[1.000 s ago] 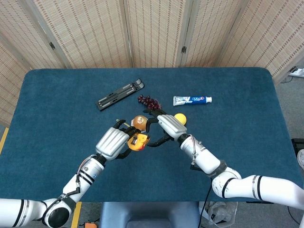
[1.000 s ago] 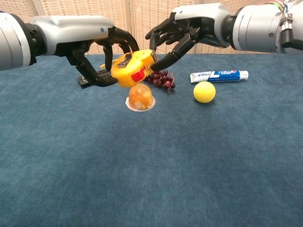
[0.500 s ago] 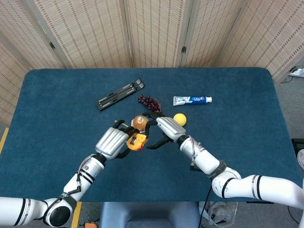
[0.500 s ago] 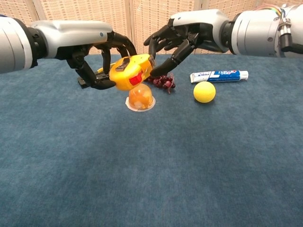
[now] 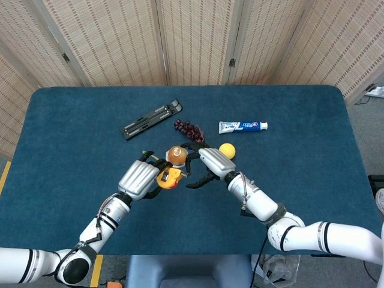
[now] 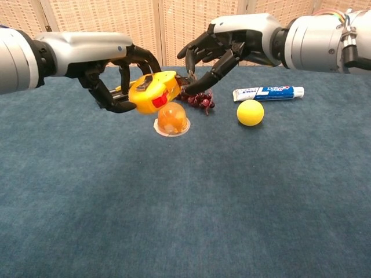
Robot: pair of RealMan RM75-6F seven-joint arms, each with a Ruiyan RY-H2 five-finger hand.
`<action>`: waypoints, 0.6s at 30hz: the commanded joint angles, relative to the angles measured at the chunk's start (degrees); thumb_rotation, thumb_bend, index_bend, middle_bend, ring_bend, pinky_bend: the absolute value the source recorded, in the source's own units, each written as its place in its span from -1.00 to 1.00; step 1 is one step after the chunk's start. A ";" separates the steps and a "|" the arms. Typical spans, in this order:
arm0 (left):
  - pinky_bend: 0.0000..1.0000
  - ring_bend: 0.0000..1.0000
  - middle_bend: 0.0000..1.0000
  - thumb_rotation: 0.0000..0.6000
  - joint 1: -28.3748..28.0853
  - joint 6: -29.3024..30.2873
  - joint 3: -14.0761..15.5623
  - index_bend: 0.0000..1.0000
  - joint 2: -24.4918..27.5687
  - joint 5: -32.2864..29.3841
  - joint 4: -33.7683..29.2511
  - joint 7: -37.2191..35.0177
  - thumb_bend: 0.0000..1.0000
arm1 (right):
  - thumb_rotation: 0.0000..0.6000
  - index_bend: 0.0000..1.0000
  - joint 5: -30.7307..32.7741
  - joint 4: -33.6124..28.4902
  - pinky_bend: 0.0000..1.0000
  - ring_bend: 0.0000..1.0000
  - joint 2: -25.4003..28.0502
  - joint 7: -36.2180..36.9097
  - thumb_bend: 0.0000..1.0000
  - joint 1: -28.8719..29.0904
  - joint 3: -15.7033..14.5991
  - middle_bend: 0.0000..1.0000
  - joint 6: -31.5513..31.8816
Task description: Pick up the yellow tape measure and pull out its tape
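Now the left hand, fingers wrapped round the yellow tape measure held above the table, has drawn it toward nine o'clock, away from the right hand, whose fingers pinch the end of the tape, so the tape seems drawn out a little.

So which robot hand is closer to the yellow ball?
The right hand. It hangs just left of the yellow ball and above it. The left hand is farther left, holding the tape measure.
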 commanded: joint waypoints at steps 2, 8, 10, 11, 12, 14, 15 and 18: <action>-0.73 -0.10 0.02 1.00 -0.01 0.11 0.12 0.06 -0.01 0.11 0.08 -0.15 -0.14 | 1.00 0.16 0.13 0.15 -1.00 -0.72 -0.14 -0.09 -0.61 0.11 0.03 -0.69 0.10; -0.73 -0.10 0.02 1.00 -0.09 0.05 0.23 0.06 -0.09 -0.12 0.49 -0.61 -0.13 | 1.00 0.16 0.57 0.21 -1.00 -0.72 -0.30 -0.80 -0.57 0.23 -0.12 -0.69 0.65; -0.73 -0.10 0.02 1.00 -0.14 -0.05 0.24 0.06 -0.06 -0.26 0.67 -0.77 -0.14 | 1.00 0.16 0.85 0.23 -1.00 -0.72 -0.34 -0.98 -0.56 0.23 -0.10 -0.69 0.91; -0.73 -0.10 0.02 1.00 -0.15 -0.07 0.25 0.06 -0.04 -0.29 0.72 -0.84 -0.14 | 1.00 0.16 0.95 0.23 -1.00 -0.72 -0.36 -1.06 -0.54 0.23 -0.10 -0.69 1.01; -0.73 -0.10 0.02 1.00 -0.15 -0.09 0.26 0.06 -0.03 -0.31 0.79 -0.93 -0.14 | 1.00 0.16 1.06 0.25 -1.00 -0.72 -0.35 -1.20 -0.53 0.24 -0.14 -0.69 1.08; -0.73 -0.10 0.02 1.00 -0.10 -0.10 0.27 0.06 0.01 -0.33 0.92 -1.23 -0.14 | 1.00 0.16 1.37 0.35 -1.00 -0.72 -0.36 -1.60 -0.52 0.34 -0.24 -0.69 1.16; -0.73 -0.10 0.02 1.00 -0.07 -0.09 0.23 0.06 0.03 -0.32 0.96 -1.41 -0.14 | 1.00 0.16 1.50 0.39 -1.00 -0.72 -0.39 -1.80 -0.52 0.40 -0.30 -0.69 1.16; -0.73 -0.10 0.02 1.00 0.02 -0.10 0.23 0.06 0.14 -0.19 1.05 -1.83 -0.14 | 1.00 0.16 1.95 0.51 -1.00 -0.72 -0.59 -2.08 -0.47 0.60 -0.33 -0.69 1.13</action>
